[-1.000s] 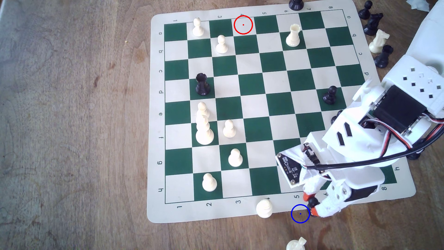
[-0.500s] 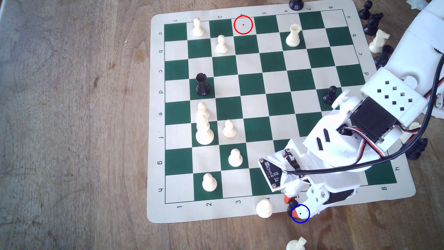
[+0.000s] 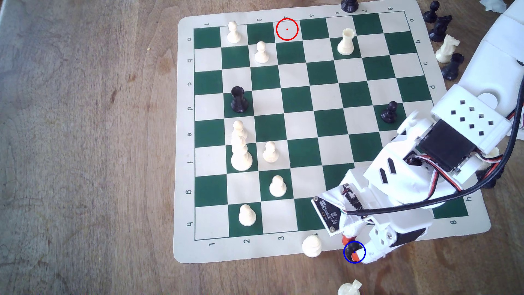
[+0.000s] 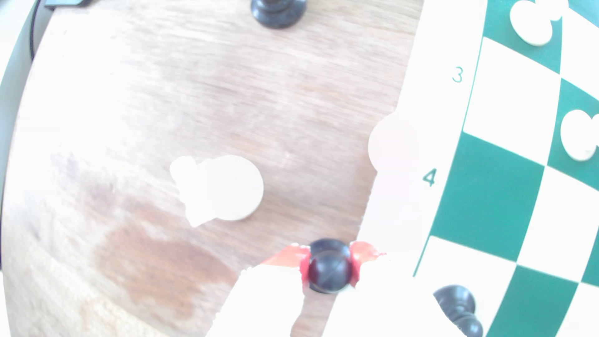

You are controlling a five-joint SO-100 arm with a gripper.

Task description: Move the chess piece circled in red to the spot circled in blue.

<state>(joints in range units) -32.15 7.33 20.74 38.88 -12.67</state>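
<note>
Numbers 1–8, letters a–h on the board's border (image 3: 184,141)

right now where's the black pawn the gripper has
In the exterior view the pawn sits inside the blue ring, pinched in the gripper, just off the board's near edge, to the exterior view's right of a white piece.

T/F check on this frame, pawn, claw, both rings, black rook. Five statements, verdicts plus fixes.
1. The claw is closed on the black pawn. True.
2. The pawn sits inside the blue ring in the exterior view. True.
3. The red ring has a white pawn in it. False: that square is bare.
4. The black rook lies on its side. False: it stands upright on a green square.
5. The blue ring sits in the middle of the board. False: it straddles the mat's edge near the "5" label.
</note>
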